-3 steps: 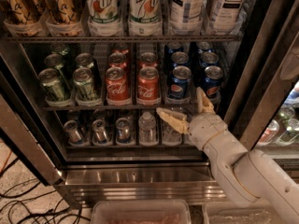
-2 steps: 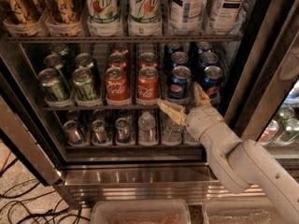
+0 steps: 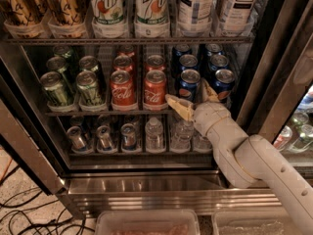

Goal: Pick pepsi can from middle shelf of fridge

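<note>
The fridge (image 3: 161,187) stands open with a steel frame and dark inside. On the middle shelf (image 3: 112,113) stand green cans at the left, red Coca-Cola cans in the middle and several dark blue pepsi cans at the right. The front-left pepsi can (image 3: 188,83) is nearest my gripper (image 3: 191,98). The gripper is open, its fingers spread on either side of that can's lower part. One finger (image 3: 177,106) reaches left below the can; the other finger (image 3: 210,90) rises between the two front pepsi cans. I cannot tell whether the fingers touch the can. The white arm comes in from the lower right.
Red Coca-Cola cans (image 3: 154,88) stand just left of the gripper, green cans (image 3: 90,87) further left. Tall cans fill the shelf above. Small cans and clear bottles (image 3: 154,134) stand on the shelf below. The door frame (image 3: 274,77) is at the right. Clear bins (image 3: 146,223) lie below.
My gripper has moved forward to the front-left pepsi can; its fingers now stand on either side of the can's lower part. The cans have not moved.
</note>
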Controlling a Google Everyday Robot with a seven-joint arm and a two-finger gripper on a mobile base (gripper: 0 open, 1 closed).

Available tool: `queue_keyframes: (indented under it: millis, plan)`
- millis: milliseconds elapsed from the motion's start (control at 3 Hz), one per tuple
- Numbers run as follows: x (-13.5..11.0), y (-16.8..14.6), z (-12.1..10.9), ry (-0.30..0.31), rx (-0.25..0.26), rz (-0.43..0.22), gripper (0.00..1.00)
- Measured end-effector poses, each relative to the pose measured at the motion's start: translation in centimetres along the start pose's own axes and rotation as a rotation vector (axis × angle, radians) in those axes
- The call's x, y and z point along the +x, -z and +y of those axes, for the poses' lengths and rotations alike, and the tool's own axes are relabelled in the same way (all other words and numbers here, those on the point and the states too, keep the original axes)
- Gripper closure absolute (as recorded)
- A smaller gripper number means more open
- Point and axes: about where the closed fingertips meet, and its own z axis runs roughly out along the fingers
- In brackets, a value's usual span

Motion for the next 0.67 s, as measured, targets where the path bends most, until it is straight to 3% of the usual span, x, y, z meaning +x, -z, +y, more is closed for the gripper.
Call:
queue_keyframes:
  millis: [667]
  plan:
    - [0.14,-0.57,0.29,0.000,-0.012,0.005,0.65]
